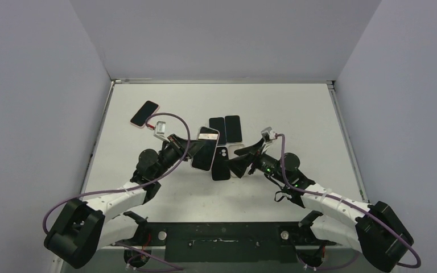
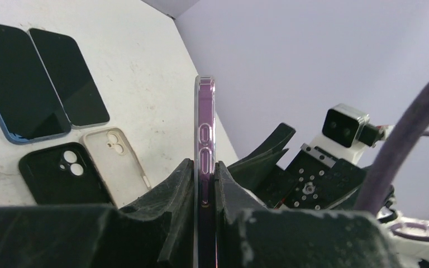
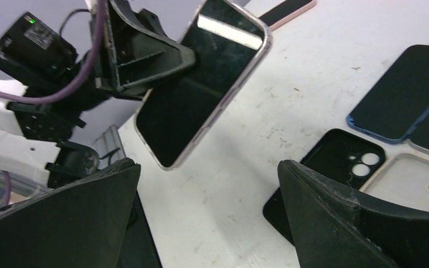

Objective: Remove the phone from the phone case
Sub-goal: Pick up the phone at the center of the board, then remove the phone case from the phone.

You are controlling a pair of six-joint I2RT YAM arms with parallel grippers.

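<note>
Only the left gripper (image 2: 204, 173) clamps the purple phone (image 3: 201, 84) in its clear plastic case (image 2: 205, 128); the right gripper (image 3: 209, 167) gapes open, and a hard pull may twist it loose.

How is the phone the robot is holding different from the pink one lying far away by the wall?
The held phone is up off the table, pinched in the left claw; the pink phone lies flat on it, with nothing touching it. The held phone's rim looks clear and purplish; the pink phone's rim is pinkish-red. The held phone is near the middle; the pink phone sits far left. Both show dark screens.
</note>
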